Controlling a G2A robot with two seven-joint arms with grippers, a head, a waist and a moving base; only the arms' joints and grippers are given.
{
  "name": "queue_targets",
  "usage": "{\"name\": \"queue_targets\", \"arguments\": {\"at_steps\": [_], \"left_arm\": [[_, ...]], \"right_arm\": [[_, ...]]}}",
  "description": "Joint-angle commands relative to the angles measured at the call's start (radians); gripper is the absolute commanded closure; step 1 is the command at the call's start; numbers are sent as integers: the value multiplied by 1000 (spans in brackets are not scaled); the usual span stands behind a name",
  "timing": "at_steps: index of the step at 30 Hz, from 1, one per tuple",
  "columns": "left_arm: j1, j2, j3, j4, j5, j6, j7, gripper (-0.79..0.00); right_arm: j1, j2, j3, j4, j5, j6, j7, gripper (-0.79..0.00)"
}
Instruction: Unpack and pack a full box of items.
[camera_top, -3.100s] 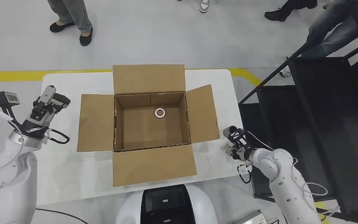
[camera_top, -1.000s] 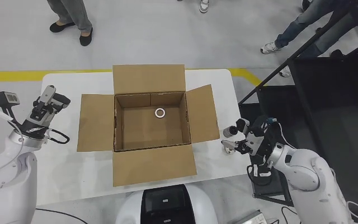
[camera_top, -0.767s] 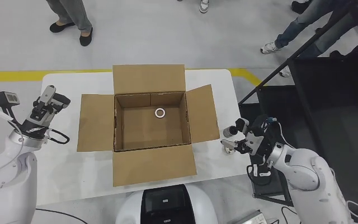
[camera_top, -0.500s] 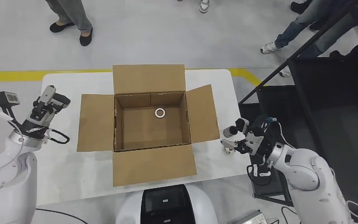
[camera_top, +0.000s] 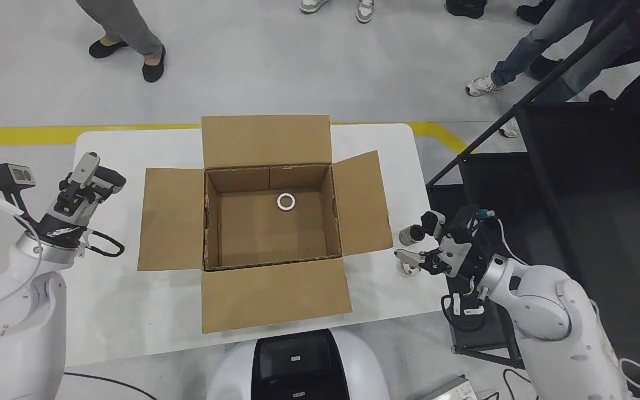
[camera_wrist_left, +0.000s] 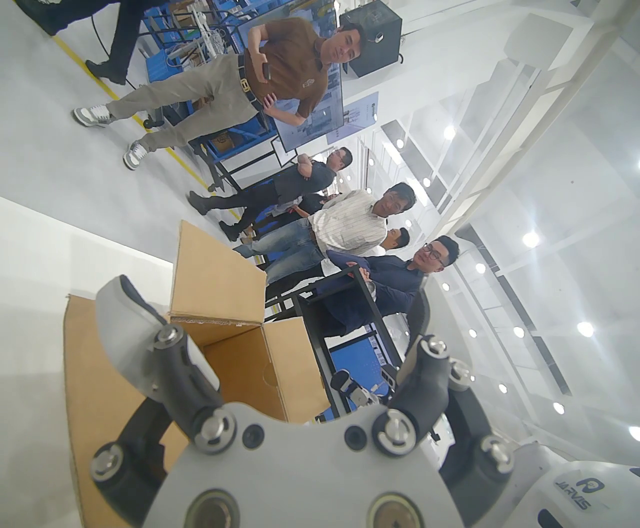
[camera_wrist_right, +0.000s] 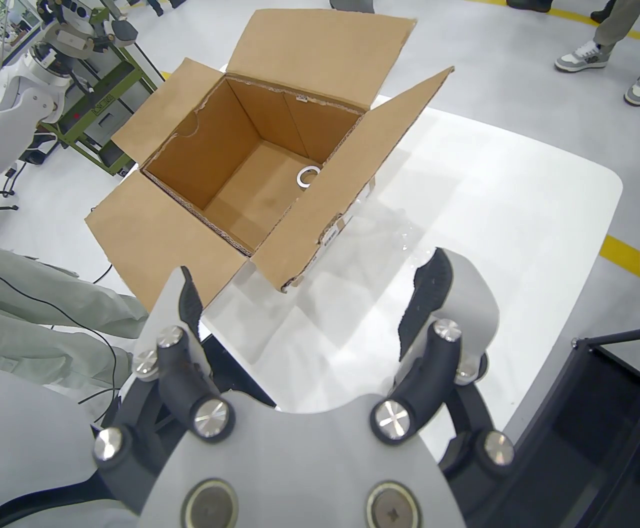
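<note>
My right gripper (camera_top: 415, 250), fingers spread wide on nothing, sat right of centre in the top view. The white ring (camera_top: 286, 202) lay up-left of it, on the box (camera_top: 275, 178) floor by the far wall. My left gripper (camera_top: 95, 176), also wide, looked farther off.

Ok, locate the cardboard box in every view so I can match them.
Top view: cardboard box at centre, flaps spread open.
Left wrist view: just beyond the left gripper, seen side-on.
Right wrist view: ahead of the right gripper, interior showing.
Shared landmark: the white table beneath it.
</note>
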Motion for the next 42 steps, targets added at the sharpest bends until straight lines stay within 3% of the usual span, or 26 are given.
{"name": "queue_targets", "arguments": {"at_steps": [1, 7, 15, 19, 21, 38, 42], "left_arm": [[0, 0, 0, 0, 0, 0, 0, -785], [0, 0, 0, 0, 0, 0, 0, -785], [0, 0, 0, 0, 0, 0, 0, -785], [0, 0, 0, 0, 0, 0, 0, -785], [0, 0, 0, 0, 0, 0, 0, -785], [0, 0, 0, 0, 0, 0, 0, -785], [0, 0, 0, 0, 0, 0, 0, -785]], "right_arm": [[8, 0, -6, -11, 1, 6, -12, -785], [89, 6, -84, -87, -13, -47, -9, -785], [258, 3, -348, -70, -208, -75, 46, -785], [323, -8, -455, -35, -296, -48, -41, -785], [322, -8, -467, -22, -338, -4, -38, -785], [322, -8, -467, -22, -338, -4, -38, -785], [370, -15, -517, -25, -391, 74, -42, -785]]}}
